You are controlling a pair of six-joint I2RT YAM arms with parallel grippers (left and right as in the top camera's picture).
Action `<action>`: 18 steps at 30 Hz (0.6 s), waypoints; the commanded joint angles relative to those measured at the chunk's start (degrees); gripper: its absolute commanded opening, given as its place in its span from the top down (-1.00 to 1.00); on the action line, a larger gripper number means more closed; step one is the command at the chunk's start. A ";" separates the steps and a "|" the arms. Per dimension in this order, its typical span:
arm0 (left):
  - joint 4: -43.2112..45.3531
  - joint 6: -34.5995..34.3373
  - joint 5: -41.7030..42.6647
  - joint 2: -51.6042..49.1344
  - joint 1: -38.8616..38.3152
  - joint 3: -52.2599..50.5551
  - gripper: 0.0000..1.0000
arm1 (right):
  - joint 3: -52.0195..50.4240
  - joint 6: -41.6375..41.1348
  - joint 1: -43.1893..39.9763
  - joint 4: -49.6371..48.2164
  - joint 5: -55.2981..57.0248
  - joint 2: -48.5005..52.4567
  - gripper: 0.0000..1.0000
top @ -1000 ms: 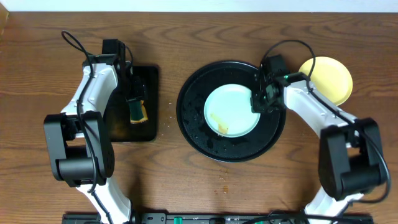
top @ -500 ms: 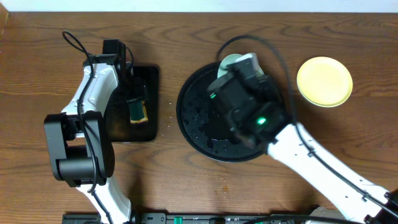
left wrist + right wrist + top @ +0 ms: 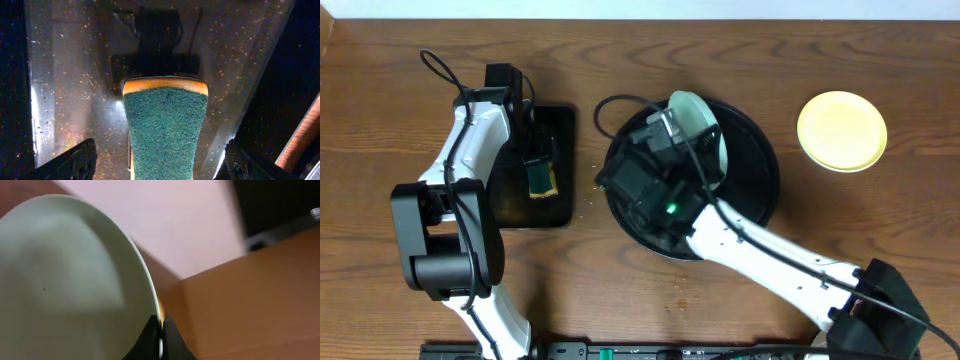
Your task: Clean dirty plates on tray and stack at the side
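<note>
Right gripper [image 3: 161,331] clenched on the rim of a pale blue-white plate [image 3: 701,120], held tilted over the round black tray [image 3: 760,172]. Yellow plate [image 3: 842,130] rests on the table [image 3: 920,60] beside it. Left gripper [image 3: 160,163] is spread wide astride a green sponge [image 3: 165,127] on the rectangular tray [image 3: 561,140].

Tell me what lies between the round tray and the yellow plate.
Nothing but bare wooden table lies between the tray and the yellow plate. The overhead view shows it.
</note>
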State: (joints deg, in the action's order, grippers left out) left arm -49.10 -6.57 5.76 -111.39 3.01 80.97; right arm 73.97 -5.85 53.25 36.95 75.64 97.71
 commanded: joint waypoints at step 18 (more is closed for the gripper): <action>-0.85 0.31 5.29 0.07 -0.24 -3.74 -0.64 | -16.72 -1.86 -38.18 -11.58 -81.31 -1.60 0.98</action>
State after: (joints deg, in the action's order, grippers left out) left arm -50.59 -6.57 9.78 -111.37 2.90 79.99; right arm 60.75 -7.57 15.11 29.23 -2.74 97.21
